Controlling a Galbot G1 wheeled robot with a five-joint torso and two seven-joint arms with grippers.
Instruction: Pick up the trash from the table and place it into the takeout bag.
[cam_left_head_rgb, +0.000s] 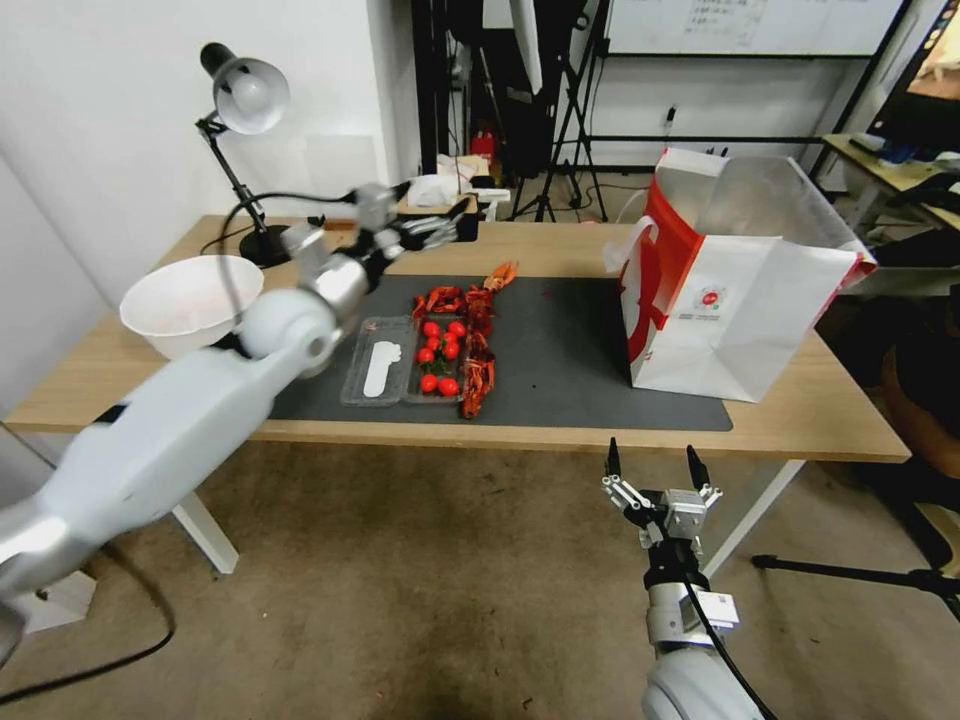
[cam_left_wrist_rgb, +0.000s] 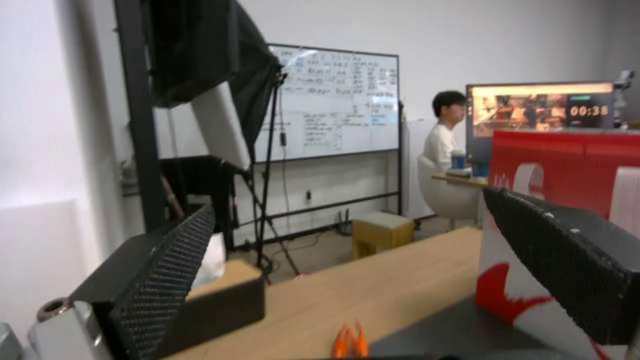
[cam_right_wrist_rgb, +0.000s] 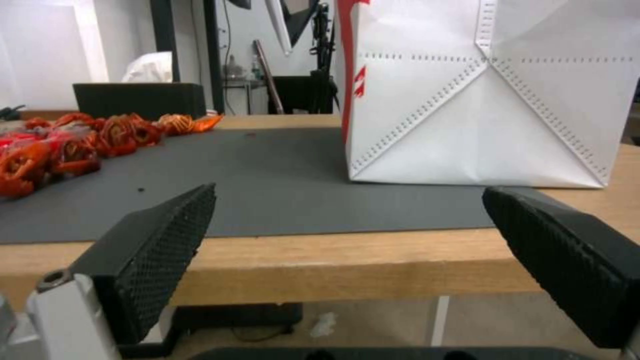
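Note:
On the table (cam_left_head_rgb: 800, 420), a dark grey mat (cam_left_head_rgb: 570, 360) holds the trash: a row of red crayfish shells (cam_left_head_rgb: 478, 345) and a clear plastic tray (cam_left_head_rgb: 405, 362) with small red tomatoes. The takeout bag (cam_left_head_rgb: 740, 310), white with red sides, stands open at the mat's right end. My left gripper (cam_left_head_rgb: 445, 228) hovers open and empty above the mat's far left part, left of the shells. In the left wrist view the left gripper (cam_left_wrist_rgb: 347, 260) faces the bag's red side (cam_left_wrist_rgb: 567, 155). My right gripper (cam_left_head_rgb: 655, 462) hangs open just in front of the table's front edge, facing the bag (cam_right_wrist_rgb: 480, 100) and the shells (cam_right_wrist_rgb: 87, 137).
A white bowl (cam_left_head_rgb: 190, 303) sits on the table's left end, under my left arm. A desk lamp (cam_left_head_rgb: 245, 100) stands at the far left corner. A dark box (cam_right_wrist_rgb: 139, 99) rests at the table's back edge. Tripods and a whiteboard (cam_left_wrist_rgb: 330, 105) stand behind the table.

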